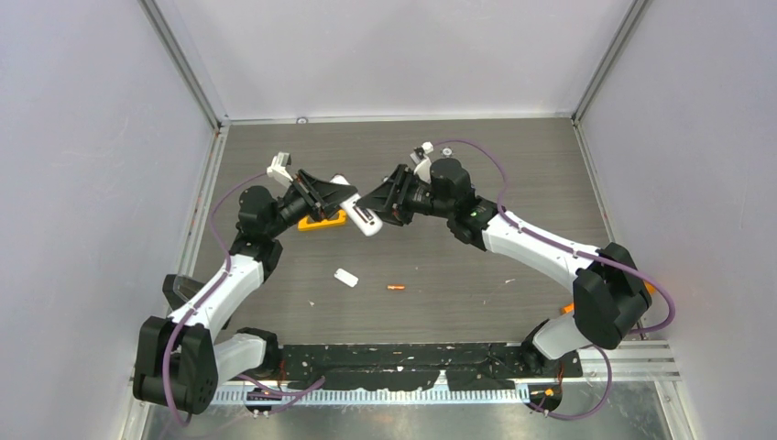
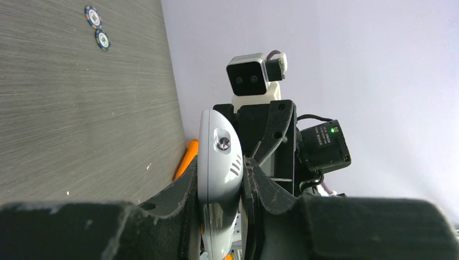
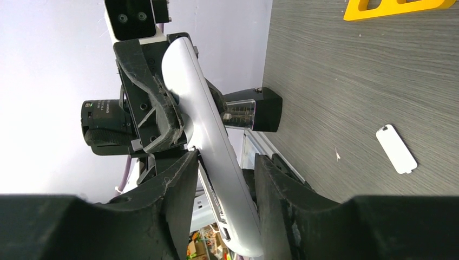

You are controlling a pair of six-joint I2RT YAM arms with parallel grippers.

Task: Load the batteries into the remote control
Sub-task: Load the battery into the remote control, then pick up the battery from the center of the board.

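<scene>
The white remote control is held above the table at mid-back. My left gripper is shut on one end of it; the left wrist view shows the remote clamped between both fingers of that gripper. My right gripper is around the other end. In the right wrist view the remote runs slantwise between that gripper's spread fingers, with a gap on the right side. The orange battery lies on the table in front. The dark battery is out of view.
A short white tab lies left of the orange battery and also shows in the right wrist view. A flat orange triangle lies under the left gripper. Two small round chips lie near the back wall.
</scene>
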